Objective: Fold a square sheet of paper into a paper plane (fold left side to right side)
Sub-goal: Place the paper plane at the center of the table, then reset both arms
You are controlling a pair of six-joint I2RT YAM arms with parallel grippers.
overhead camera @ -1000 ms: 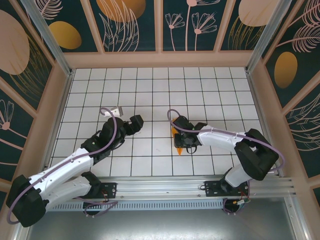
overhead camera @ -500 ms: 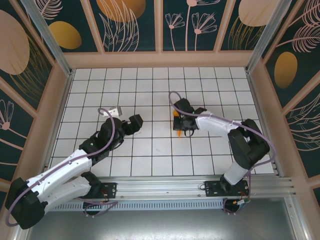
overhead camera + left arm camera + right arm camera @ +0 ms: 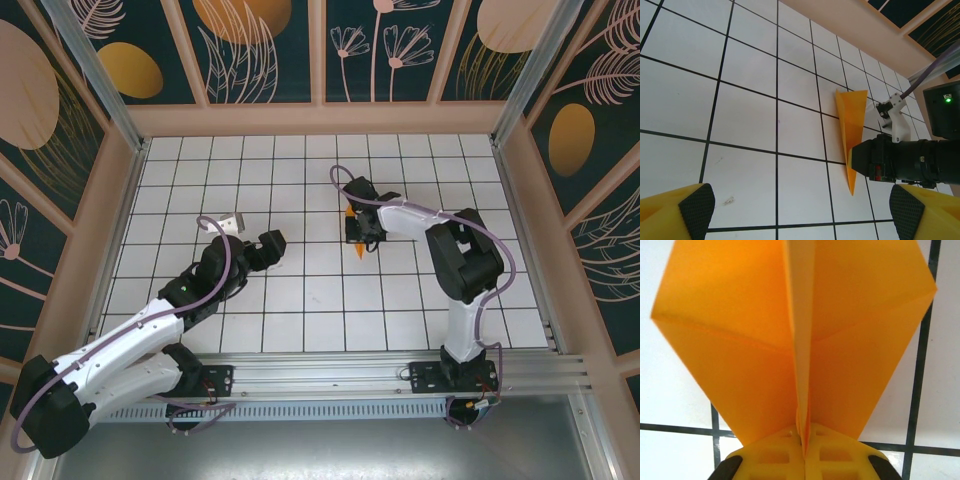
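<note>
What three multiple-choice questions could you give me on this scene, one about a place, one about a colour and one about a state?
1. Where is the paper plane?
A. at the right hand
B. in the near left corner
C. in the far right corner

2. What colour is it?
A. blue
B. orange
C. green

3. How is the right hand?
A. wide open
B. shut on nothing
C. shut on the plane's centre fold

Answers:
1 A: the top view shows the plane at the right hand's tip, near the middle of the grid.
2 B: the paper is bright orange in every view.
3 C: the right wrist view shows both fingers pressed together on the upright fold.
</note>
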